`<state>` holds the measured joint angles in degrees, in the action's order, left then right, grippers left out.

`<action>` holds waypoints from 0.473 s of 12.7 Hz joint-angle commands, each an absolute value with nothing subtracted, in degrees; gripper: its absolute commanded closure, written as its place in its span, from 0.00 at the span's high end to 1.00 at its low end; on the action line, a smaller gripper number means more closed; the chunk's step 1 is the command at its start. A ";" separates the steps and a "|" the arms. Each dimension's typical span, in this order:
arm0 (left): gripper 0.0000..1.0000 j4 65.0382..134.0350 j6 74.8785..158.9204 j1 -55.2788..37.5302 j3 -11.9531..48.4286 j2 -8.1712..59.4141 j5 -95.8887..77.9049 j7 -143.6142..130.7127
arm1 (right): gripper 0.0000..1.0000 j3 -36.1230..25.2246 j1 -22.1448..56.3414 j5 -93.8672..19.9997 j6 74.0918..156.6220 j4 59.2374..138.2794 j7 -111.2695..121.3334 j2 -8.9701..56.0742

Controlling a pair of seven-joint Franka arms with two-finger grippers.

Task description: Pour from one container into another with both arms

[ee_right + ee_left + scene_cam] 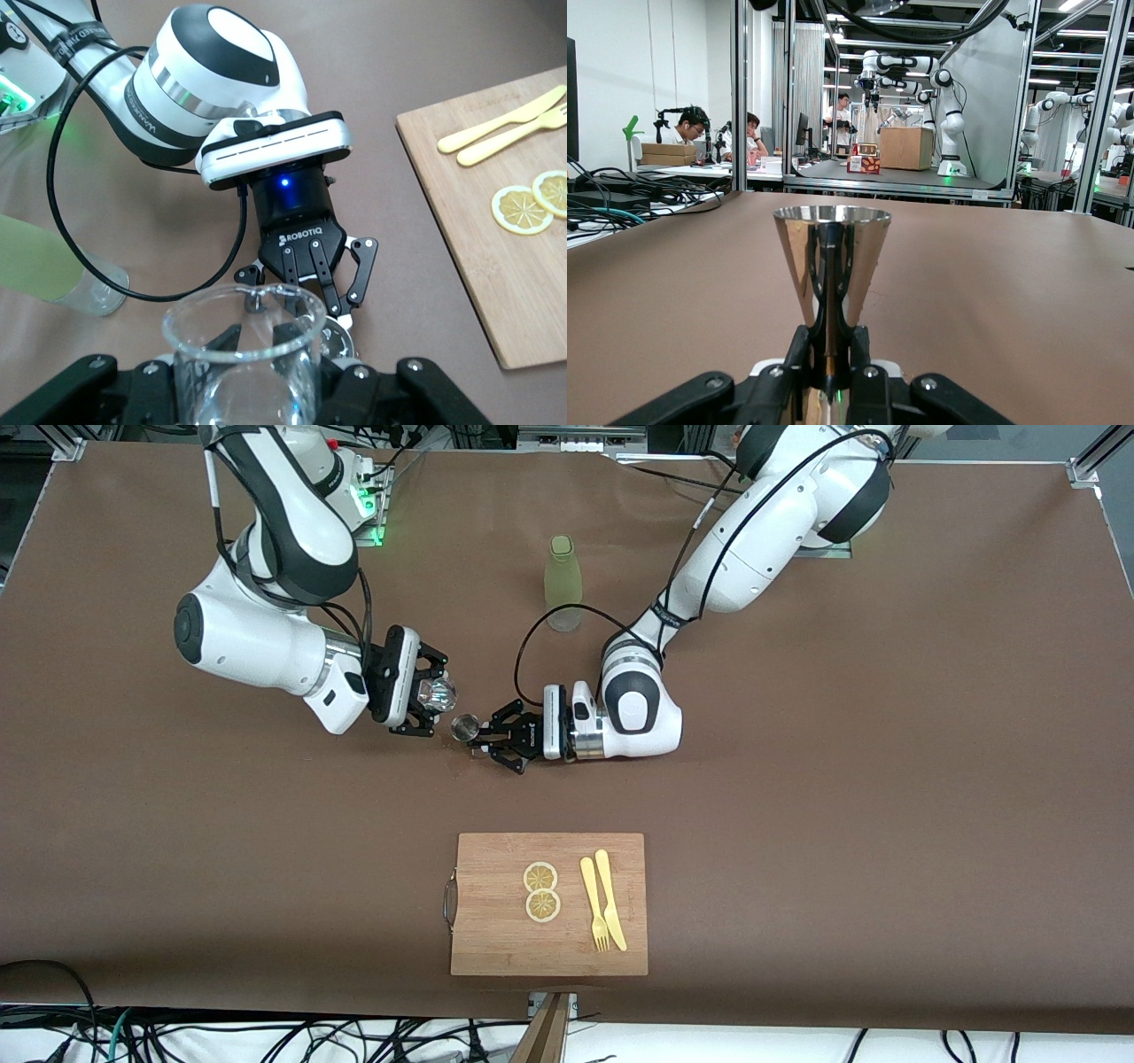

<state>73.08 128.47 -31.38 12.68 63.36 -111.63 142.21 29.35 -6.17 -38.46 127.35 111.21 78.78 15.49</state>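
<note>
You are at the pouring step. Your right gripper (pixel 431 693) is clamped on the glass tumbler (pixel 437 692), which hangs tipped partway, its mouth turned toward the measuring cup (pixel 464 727) and just above it. Your left gripper (pixel 490 737) pinches that cup at its narrow waist and holds it upright over the table (pixel 842 779), near the middle. On the front camera's clock face, the tumbler sits at about 10 o'clock from the cup, almost touching its rim.

Next, I judge you need to tip the tumbler back upright and draw it away from the cup, to be set down.

What you cannot settle: whether the tumbler holds any liquid, or whether any is flowing. In the right wrist view the tumbler (pixel 244 359) covers most of the cup, and only the left gripper (pixel 306 288) shows clearly. In the left wrist view the cup (pixel 831 257) fills the middle, and the tumbler's edge just shows at the top of the frame.

The green bottle (pixel 562 583) stands at 1 o'clock from the cup, well apart.
</note>
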 commanded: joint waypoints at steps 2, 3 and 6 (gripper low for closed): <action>0.00 81.45 127.98 -28.93 12.57 57.06 -113.38 144.75 | 0.23 27.88 -8.52 -44.98 124.39 112.15 88.57 15.29; 0.00 83.74 126.14 -27.78 12.31 55.82 -112.94 145.71 | 0.23 26.38 -8.61 -46.83 122.54 112.15 91.38 15.38; 0.00 90.94 121.82 -23.92 10.64 51.52 -111.55 149.05 | 0.23 19.54 -10.28 -52.28 112.97 111.71 103.49 16.96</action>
